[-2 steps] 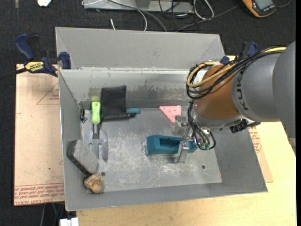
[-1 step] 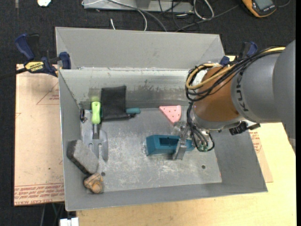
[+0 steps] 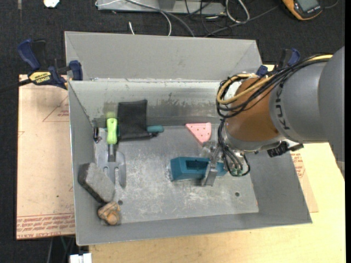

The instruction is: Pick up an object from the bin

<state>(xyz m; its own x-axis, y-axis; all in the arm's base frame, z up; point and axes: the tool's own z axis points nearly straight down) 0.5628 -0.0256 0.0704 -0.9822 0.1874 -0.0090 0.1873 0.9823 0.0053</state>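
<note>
Pincer (image 3: 211, 173) low at right end of teal block (image 3: 184, 169) in middle of bin (image 3: 164, 204), likely because that end lies clear; spread or pinching, cannot tell

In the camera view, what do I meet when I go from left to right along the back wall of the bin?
green-handled tool → black flat piece → small teal stub → pink triangle
</note>
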